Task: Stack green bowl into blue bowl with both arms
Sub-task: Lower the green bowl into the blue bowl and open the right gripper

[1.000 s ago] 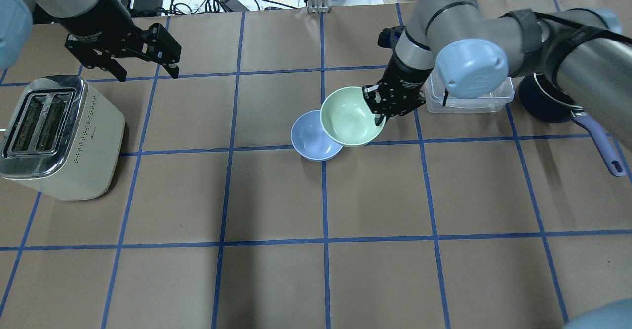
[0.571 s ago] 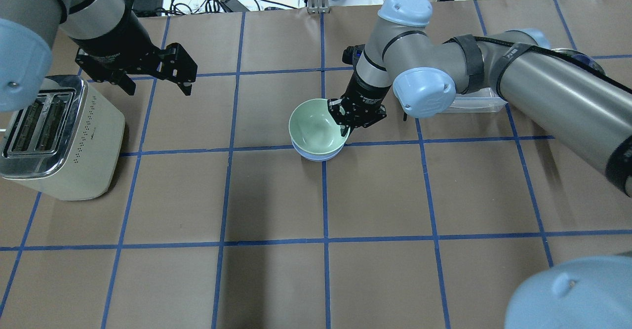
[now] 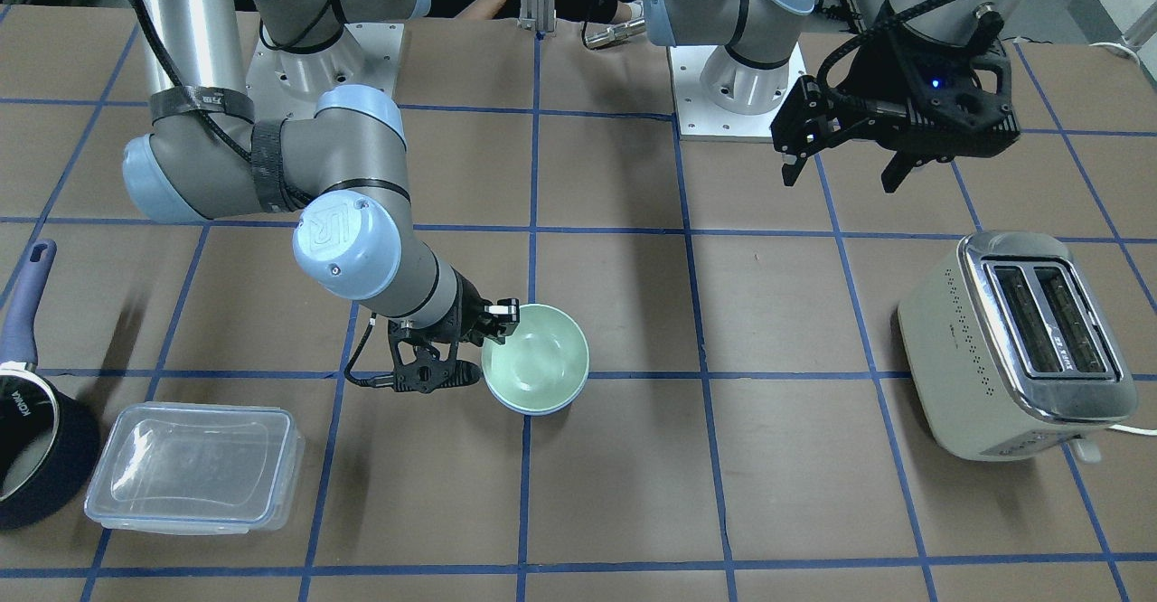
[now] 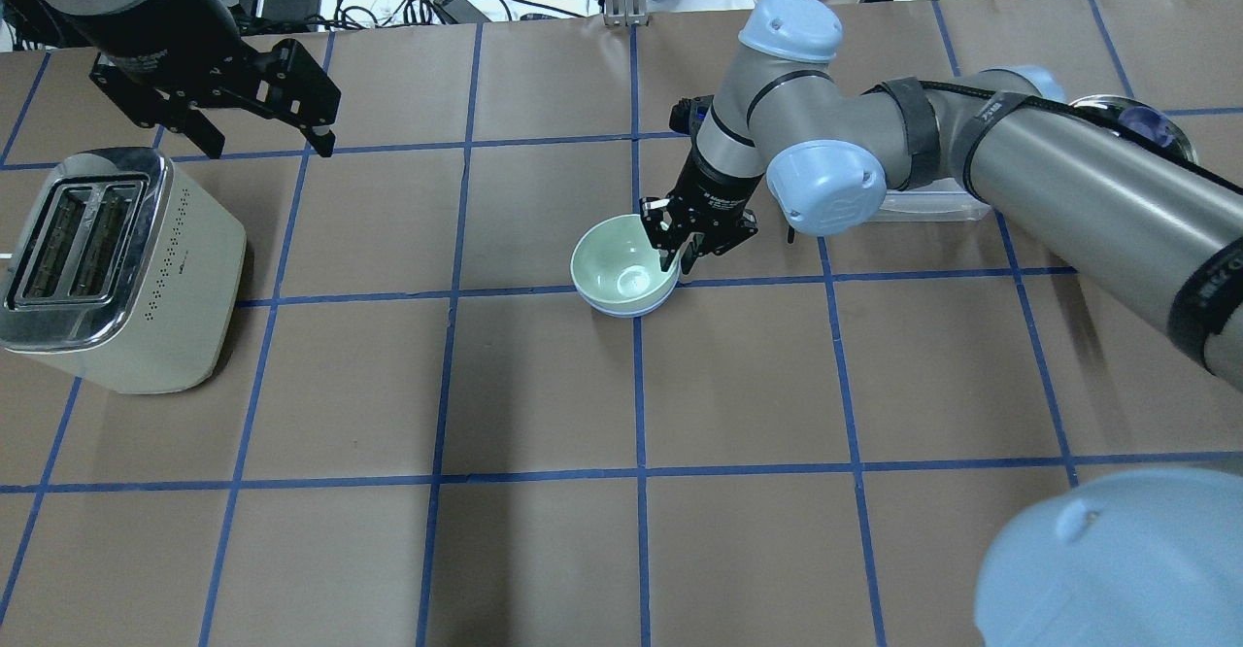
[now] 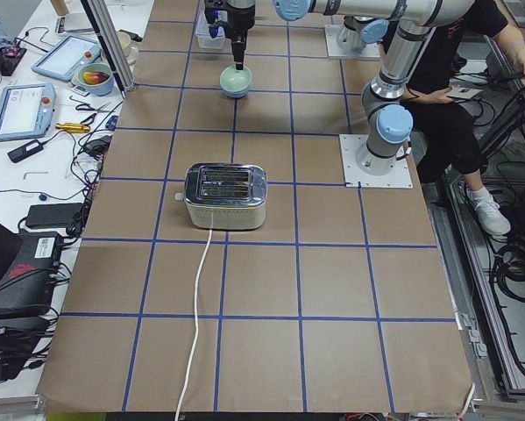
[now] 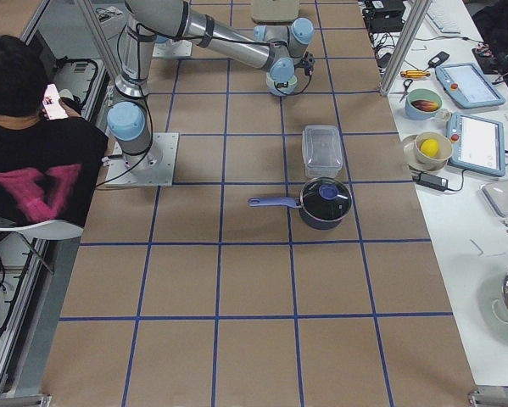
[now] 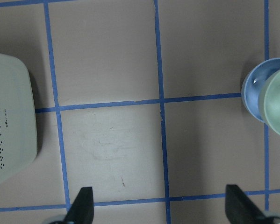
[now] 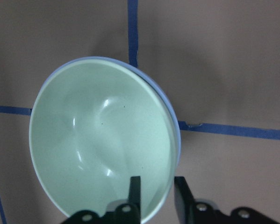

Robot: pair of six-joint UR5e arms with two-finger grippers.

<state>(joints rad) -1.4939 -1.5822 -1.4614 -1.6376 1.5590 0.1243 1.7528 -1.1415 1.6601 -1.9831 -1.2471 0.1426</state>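
Observation:
The green bowl sits nested upright inside the blue bowl, of which only a thin rim shows, near the table's middle. It also shows in the front view and the right wrist view, with the blue rim behind it. My right gripper straddles the green bowl's rim, one finger inside and one outside, with a visible gap, so it is slightly open. My left gripper is wide open and empty, high above the table near the toaster.
A cream toaster stands at the left edge. A clear lidded container and a dark saucepan with a bluish handle lie behind my right arm. Cables and bowls lie beyond the table's far edge.
My right gripper carried the green bowl leftward over the blue bowl and lowered it in; its fingers now stand off the rim. My left gripper first came right, then drew back left and away.

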